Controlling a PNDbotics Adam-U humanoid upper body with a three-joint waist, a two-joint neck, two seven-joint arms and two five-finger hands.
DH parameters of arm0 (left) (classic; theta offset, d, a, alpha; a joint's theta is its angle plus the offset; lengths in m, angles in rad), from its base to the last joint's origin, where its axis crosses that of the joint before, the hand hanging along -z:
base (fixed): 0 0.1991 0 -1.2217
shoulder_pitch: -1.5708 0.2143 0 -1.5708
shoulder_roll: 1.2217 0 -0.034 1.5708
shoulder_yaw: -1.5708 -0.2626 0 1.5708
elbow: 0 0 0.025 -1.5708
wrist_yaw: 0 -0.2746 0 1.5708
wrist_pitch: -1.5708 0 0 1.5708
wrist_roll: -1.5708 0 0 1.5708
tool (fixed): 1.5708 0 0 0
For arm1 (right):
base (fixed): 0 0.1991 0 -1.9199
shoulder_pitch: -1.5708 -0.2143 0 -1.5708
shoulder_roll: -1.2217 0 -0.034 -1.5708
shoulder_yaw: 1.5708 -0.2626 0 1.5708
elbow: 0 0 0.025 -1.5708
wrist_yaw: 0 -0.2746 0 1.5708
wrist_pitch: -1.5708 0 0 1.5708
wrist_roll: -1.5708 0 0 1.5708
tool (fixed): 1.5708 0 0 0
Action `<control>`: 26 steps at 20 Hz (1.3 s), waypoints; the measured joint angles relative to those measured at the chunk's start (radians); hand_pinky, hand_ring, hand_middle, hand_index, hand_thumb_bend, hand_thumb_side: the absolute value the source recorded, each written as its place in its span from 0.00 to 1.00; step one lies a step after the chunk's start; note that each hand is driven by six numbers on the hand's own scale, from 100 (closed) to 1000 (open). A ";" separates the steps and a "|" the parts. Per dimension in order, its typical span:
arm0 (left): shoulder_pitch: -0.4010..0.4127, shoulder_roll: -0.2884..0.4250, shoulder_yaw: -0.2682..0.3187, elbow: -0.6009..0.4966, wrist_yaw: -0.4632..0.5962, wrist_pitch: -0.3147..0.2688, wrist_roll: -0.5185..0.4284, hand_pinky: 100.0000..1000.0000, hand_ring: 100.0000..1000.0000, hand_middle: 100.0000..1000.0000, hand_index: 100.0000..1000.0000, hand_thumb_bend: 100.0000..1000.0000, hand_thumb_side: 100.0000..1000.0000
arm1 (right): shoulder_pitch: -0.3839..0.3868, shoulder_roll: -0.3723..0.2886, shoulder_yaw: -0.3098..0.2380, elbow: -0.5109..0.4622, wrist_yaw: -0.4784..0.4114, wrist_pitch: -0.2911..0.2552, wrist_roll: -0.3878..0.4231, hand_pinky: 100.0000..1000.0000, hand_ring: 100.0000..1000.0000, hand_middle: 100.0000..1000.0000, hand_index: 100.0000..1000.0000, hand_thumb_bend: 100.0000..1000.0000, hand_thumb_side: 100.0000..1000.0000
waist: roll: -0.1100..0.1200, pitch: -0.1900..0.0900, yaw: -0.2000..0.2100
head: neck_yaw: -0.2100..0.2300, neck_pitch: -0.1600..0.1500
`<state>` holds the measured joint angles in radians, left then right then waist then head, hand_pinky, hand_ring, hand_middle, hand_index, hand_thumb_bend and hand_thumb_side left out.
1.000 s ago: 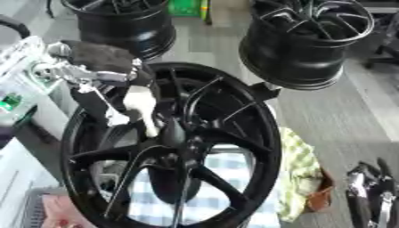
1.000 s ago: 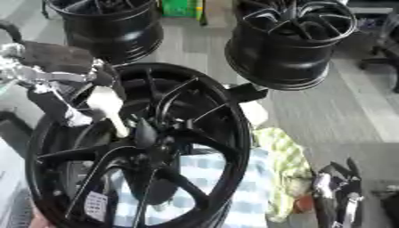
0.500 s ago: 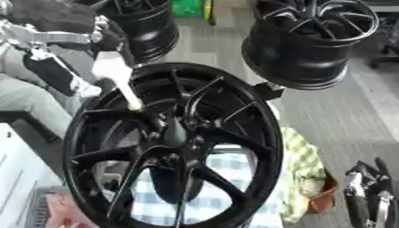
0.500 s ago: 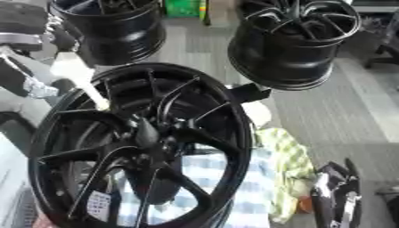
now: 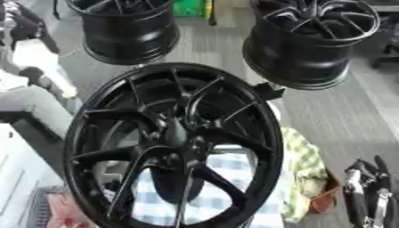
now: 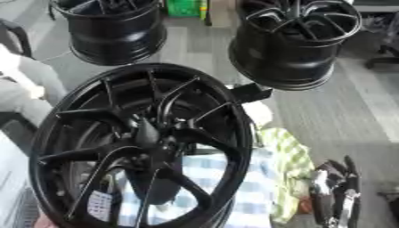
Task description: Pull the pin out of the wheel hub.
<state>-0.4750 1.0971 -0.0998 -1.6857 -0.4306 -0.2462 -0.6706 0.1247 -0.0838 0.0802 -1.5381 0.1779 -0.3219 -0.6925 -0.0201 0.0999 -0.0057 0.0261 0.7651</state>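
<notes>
Wheel hub: I see the big black wheel hub (image 5: 175, 142) standing tilted in the middle of my view, spokes toward me, its centre boss just above the middle of the rim.
Pin: I cannot make out a pin anywhere in the hub's centre or between the spokes.
Right hand: my right hand (image 5: 366, 191) shows at the lower right corner, fingers pointing up and relaxed, spread apart, holding nothing; it is well apart from the hub, with the cloth between them.
Left hand: it shows at the upper left edge, holding a white object, clear of the hub's rim.
Under the hub: a blue-and-white checked cloth (image 6: 234, 187) shows through the lower spokes, with a yellow-green cloth (image 5: 304, 164) bunched just beside the rim on the right.
Behind: two more black wheels (image 5: 128, 29) (image 5: 311, 40) stand on the grey floor beyond the hub.
Sticker: a small pale label (image 6: 99, 205) sits on the hub's lower left inner rim.
</notes>
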 measured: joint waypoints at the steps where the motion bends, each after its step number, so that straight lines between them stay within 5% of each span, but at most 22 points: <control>1: 0.027 0.003 0.017 0.024 -0.012 0.014 0.011 0.55 0.42 0.33 0.58 0.00 0.07 | 0.000 0.000 0.000 0.000 0.000 0.000 -0.001 0.59 0.60 0.71 0.94 0.00 0.55 | 0.000 0.000 0.000 | -0.002 0.000; 10: 0.142 -0.021 0.074 0.270 -0.088 0.087 0.120 0.58 0.46 0.38 0.64 0.00 0.03 | 0.008 0.000 -0.001 0.000 0.003 0.004 -0.002 0.59 0.60 0.71 0.94 0.00 0.55 | -0.003 0.000 0.001 | -0.004 0.000; 13: 0.154 -0.044 0.074 0.342 -0.115 0.085 0.144 0.79 0.73 0.71 0.86 0.02 0.00 | 0.008 0.000 -0.001 0.000 0.003 0.005 -0.003 0.59 0.60 0.71 0.94 0.00 0.55 | -0.005 0.000 0.000 | -0.005 0.000; 14: 0.158 -0.051 0.074 0.360 -0.125 0.086 0.151 0.79 0.74 0.72 0.86 0.03 0.00 | 0.008 0.000 -0.001 0.000 0.003 0.005 -0.003 0.59 0.60 0.71 0.94 0.00 0.55 | -0.005 0.000 0.000 | -0.005 0.000; 15: 0.161 -0.057 0.074 0.376 -0.138 0.087 0.157 0.85 0.82 0.81 0.90 0.13 0.11 | 0.008 0.000 -0.002 0.000 0.003 0.005 -0.003 0.59 0.60 0.71 0.94 0.00 0.55 | -0.006 0.000 0.000 | -0.006 0.000; 21: 0.181 -0.079 0.084 0.422 -0.187 0.090 0.221 0.90 0.90 0.89 0.96 0.41 0.47 | 0.008 0.000 -0.004 0.000 0.003 0.005 -0.003 0.59 0.60 0.71 0.94 0.00 0.55 | -0.006 0.000 0.003 | -0.009 0.000; 26: 0.214 -0.079 0.116 0.408 -0.153 0.092 0.311 0.86 0.83 0.84 0.94 0.26 0.42 | 0.009 0.000 -0.006 0.000 0.003 0.006 -0.004 0.59 0.60 0.71 0.94 0.00 0.55 | -0.006 0.000 0.010 | -0.012 0.000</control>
<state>-0.2613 1.0183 0.0164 -1.2778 -0.5833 -0.1541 -0.3600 0.1334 -0.0840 0.0739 -1.5384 0.1813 -0.3162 -0.6961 -0.0266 0.1001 0.0041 0.0144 0.7651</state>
